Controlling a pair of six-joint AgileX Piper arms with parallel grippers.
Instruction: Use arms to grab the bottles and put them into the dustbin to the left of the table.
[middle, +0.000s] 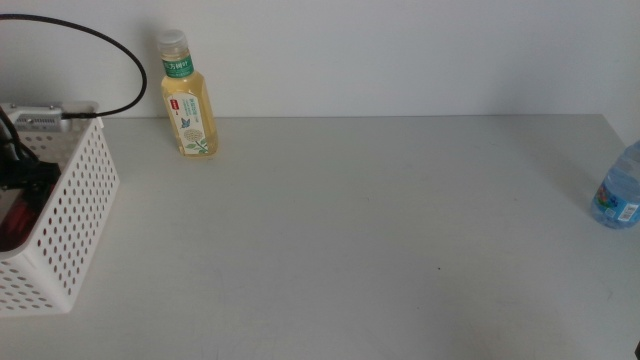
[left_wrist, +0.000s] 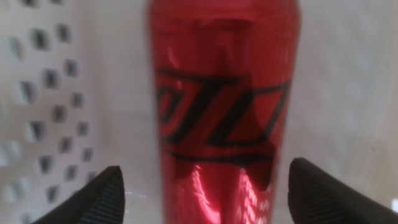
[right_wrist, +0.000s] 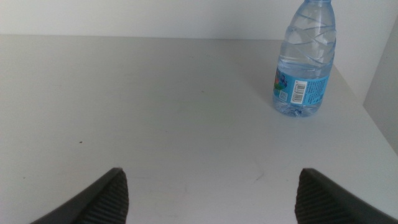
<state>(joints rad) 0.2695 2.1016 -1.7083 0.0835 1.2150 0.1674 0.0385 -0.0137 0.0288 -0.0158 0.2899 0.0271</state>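
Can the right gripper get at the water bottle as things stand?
Probably yes. The right gripper has its jaws open, with bare table between it and the upright water bottle, off to one side, so it must realign first.

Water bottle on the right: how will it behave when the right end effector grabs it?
The water bottle looks thin and clear, so it probably dents under squeeze. It stands tall on a narrow base, so a nudge may tip it. Its ribbed plastic looks smooth, perhaps slippery.
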